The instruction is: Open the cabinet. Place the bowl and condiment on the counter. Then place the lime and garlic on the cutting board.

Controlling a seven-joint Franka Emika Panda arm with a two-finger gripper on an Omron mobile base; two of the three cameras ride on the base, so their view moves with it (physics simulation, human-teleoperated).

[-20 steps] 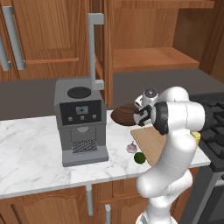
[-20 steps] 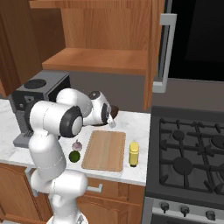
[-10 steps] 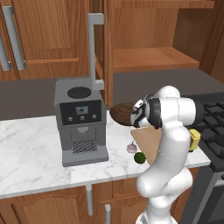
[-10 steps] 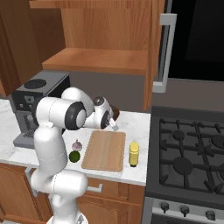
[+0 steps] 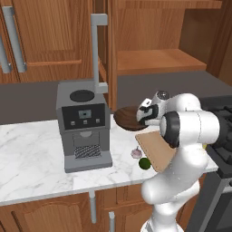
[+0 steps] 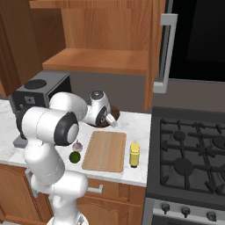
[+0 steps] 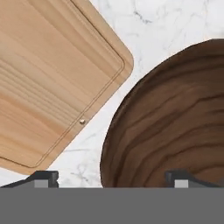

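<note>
The cabinet (image 5: 149,59) (image 6: 96,59) stands open over the counter (image 5: 31,158) (image 6: 134,121) (image 7: 166,22), its shelf bare. The dark wooden bowl (image 5: 127,118) (image 6: 113,115) (image 7: 170,131) rests on the marble behind the cutting board (image 5: 156,149) (image 6: 105,150) (image 7: 48,78). My gripper (image 5: 146,114) (image 6: 109,119) (image 7: 111,178) hovers at the bowl's near rim, open, fingers wide apart and gripping nothing. The garlic (image 5: 136,153) (image 6: 78,145) and lime (image 5: 144,163) (image 6: 75,157) lie on the counter just left of the board. The yellow condiment (image 6: 134,154) stands right of the board.
A grey coffee machine (image 5: 84,129) (image 6: 37,94) stands left of the bowl. The black gas hob (image 6: 193,149) borders the counter on the right. The open cabinet door with its long grey handle (image 5: 96,50) (image 6: 166,52) hangs above the work area.
The jaws have opened wide from shut and let go of the bowl's rim. The bowl stays on the counter. The arm's elbow has swung while the hand stays by the bowl.
</note>
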